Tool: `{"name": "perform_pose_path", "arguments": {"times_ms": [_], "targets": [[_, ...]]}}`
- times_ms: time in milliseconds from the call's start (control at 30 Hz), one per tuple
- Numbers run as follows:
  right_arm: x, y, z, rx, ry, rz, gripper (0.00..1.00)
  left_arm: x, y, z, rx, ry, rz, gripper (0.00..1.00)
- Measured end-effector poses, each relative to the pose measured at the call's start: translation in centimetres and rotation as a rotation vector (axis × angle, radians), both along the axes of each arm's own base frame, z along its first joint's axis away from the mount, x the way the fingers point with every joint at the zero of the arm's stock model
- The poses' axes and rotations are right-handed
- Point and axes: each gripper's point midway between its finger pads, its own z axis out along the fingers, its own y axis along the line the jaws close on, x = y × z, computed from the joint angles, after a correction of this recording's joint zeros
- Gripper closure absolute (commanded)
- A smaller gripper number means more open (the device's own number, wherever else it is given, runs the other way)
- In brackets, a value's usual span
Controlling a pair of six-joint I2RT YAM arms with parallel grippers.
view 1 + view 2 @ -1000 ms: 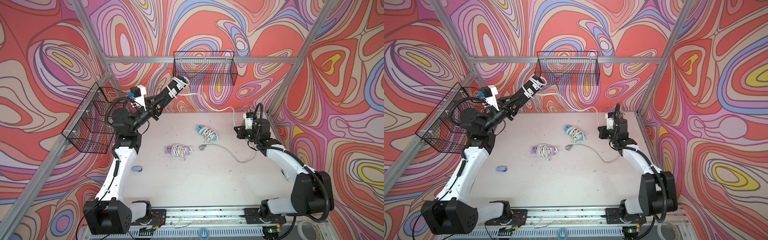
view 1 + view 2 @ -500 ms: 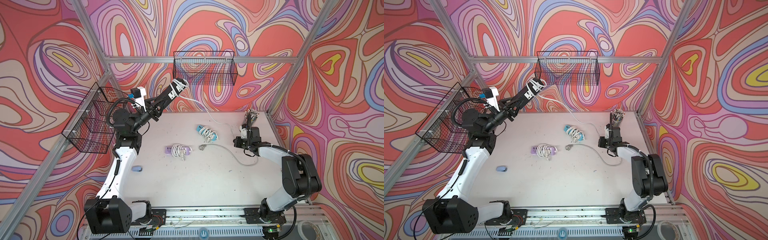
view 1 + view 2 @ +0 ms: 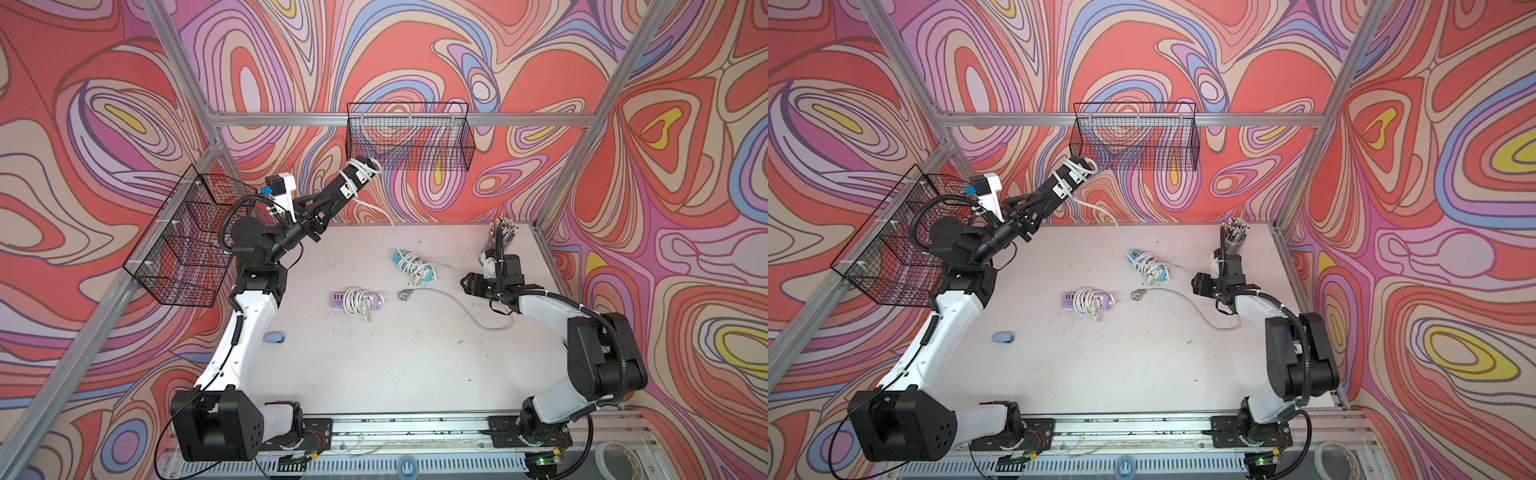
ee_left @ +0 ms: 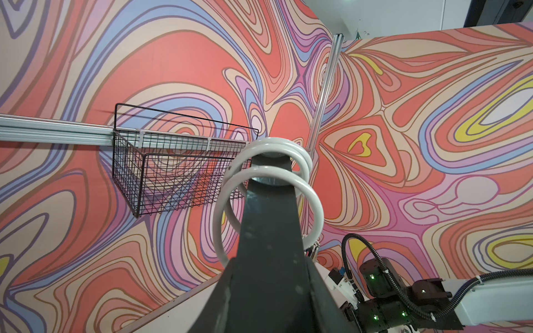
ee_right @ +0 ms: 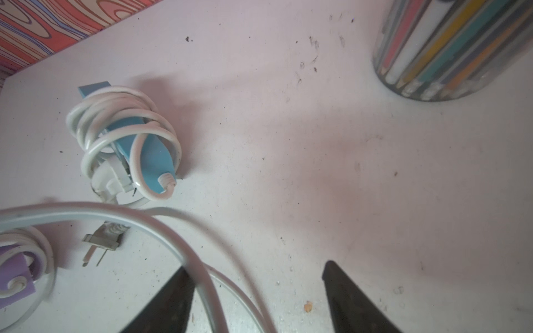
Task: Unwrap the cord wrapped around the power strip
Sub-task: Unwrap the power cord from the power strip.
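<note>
The black power strip [image 3: 345, 192] is up in the air, tilted toward the wire basket [image 3: 409, 137] on the back wall. Its near end is clenched in the left hand [image 3: 326, 206]. A few turns of white cord [image 3: 384, 212] ring its far end, loose and open in the left wrist view [image 4: 314, 207] around the dark body [image 4: 269, 219]. From there the cord drops to the desk [image 3: 395, 365], passes the blue power strip [image 3: 413, 264] and runs on toward the right hand [image 3: 466, 284]. Its plug [image 3: 403, 295] lies flat near the desk's middle.

The right hand sits low over the desk, well apart from the raised strip, with its fingers spread wide [image 5: 256, 265] and nothing between them. A bend of cord crosses in front of one finger [image 5: 167, 302]; I cannot tell whether they touch.

The purple power strip [image 3: 357, 300] lies left of the plug, and it and the blue one are both wound in their own cords. A cup of pencils [image 3: 503, 232] stands in the far right corner.
</note>
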Motion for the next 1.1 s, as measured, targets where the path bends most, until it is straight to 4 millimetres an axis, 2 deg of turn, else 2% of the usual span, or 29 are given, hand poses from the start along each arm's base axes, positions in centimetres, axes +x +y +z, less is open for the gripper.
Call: {"name": "perform_pose_path", "arguments": {"times_ms": [133, 267, 400, 500, 567, 667, 733, 833, 933, 1100], "targets": [[0.0, 0.5, 5.0, 0.021, -0.118, 0.033, 0.07, 0.0, -1.5, -0.6, 0.007, 0.011, -0.040, 1.00], [-0.2, 2.0, 11.8, 0.085, -0.291, 0.119, 0.02, 0.3, -2.9, -1.6, 0.012, 0.035, -0.075, 1.00], [-1.3, 4.5, 18.8, 0.190, -0.503, 0.266, 0.02, 0.5, -4.2, -2.5, 0.018, 0.059, -0.114, 1.00], [-2.1, 6.9, 22.3, 0.262, -0.631, 0.383, 0.02, 0.3, -5.0, -2.6, 0.018, 0.069, -0.143, 1.00], [-2.4, 9.2, 23.4, 0.296, -0.676, 0.463, 0.02, 0.1, -5.5, -2.5, 0.014, 0.072, -0.158, 1.00], [-2.8, 14.2, 24.6, 0.347, -0.722, 0.607, 0.02, -0.3, -6.2, -2.3, 0.007, 0.076, -0.187, 1.00], [-3.1, 17.8, 25.0, 0.379, -0.745, 0.696, 0.03, -0.5, -6.8, -2.1, 0.003, 0.078, -0.208, 1.00], [-3.7, 21.8, 24.7, 0.417, -0.766, 0.785, 0.03, -0.6, -7.4, -2.4, -0.001, 0.091, -0.229, 1.00], [-3.8, 24.4, 23.8, 0.439, -0.776, 0.829, 0.03, -0.6, -7.6, -2.5, -0.004, 0.100, -0.237, 1.00], [-2.9, 26.3, 22.9, 0.444, -0.809, 0.833, 0.04, -0.7, -7.6, -2.4, -0.013, 0.108, -0.242, 1.00]]}}
